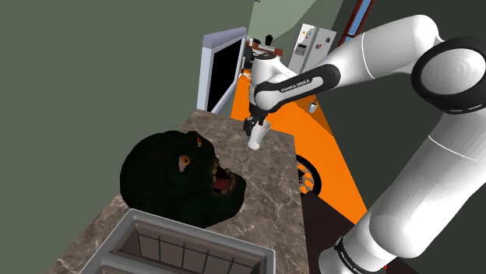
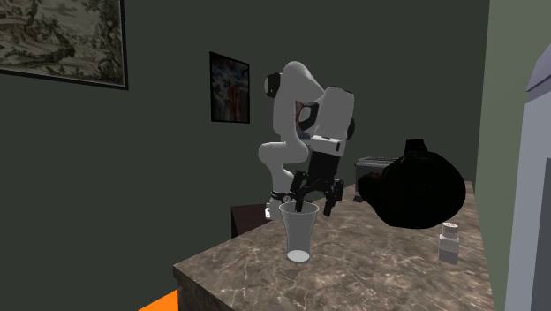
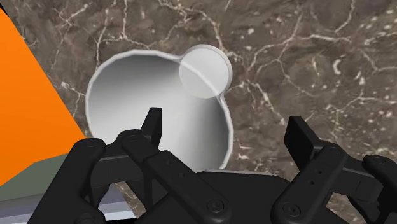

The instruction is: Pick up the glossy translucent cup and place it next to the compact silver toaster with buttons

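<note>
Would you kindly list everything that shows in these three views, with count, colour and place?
cup: 1, translucent whitish, upright on the counter, directly under the tool
toaster: 1, silver-grey, at the counter end nearest the stand
lumpy object: 1, black, on the counter between toaster and cup
shaker: 1, pale with a grey cap, on the counter towards the second exterior view's right
counter: 1, brown marbled
wall pictures: 2, on the dark green wall behind the arm
floor: orange, beside the counter
arm: 1, white with dark joints
tool: 1, black, open, one finger over the cup's mouth, the other outside it
</note>
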Motion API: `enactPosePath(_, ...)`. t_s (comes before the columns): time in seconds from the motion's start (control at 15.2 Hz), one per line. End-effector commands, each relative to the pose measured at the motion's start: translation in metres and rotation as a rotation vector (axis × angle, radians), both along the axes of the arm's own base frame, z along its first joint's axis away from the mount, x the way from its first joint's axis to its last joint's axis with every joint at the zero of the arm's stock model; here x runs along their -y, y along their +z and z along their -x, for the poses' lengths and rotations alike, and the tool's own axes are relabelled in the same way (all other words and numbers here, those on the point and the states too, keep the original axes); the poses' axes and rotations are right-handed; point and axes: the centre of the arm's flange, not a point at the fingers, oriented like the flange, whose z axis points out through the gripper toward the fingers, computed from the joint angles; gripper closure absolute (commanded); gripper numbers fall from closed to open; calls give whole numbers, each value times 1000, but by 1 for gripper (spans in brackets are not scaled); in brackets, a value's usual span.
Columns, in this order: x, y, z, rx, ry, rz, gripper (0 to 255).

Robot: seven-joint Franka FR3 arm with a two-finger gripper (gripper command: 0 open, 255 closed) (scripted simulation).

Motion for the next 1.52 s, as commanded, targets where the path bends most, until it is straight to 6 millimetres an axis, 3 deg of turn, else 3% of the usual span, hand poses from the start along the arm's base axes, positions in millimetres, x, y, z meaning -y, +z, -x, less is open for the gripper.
enactPosePath(0.0, 2, -8, -1, 0, 0, 0, 0)
enactPosePath(0.46, 2, -8, 0, 0, 0, 0, 0)
enactPosePath(0.53, 2, -8, 0, 0, 0, 0, 255)
enactPosePath(1.12, 2, -8, -1, 0, 0, 0, 255)
enactPosePath(1.45, 2, 18, -1, 0, 0, 0, 255)
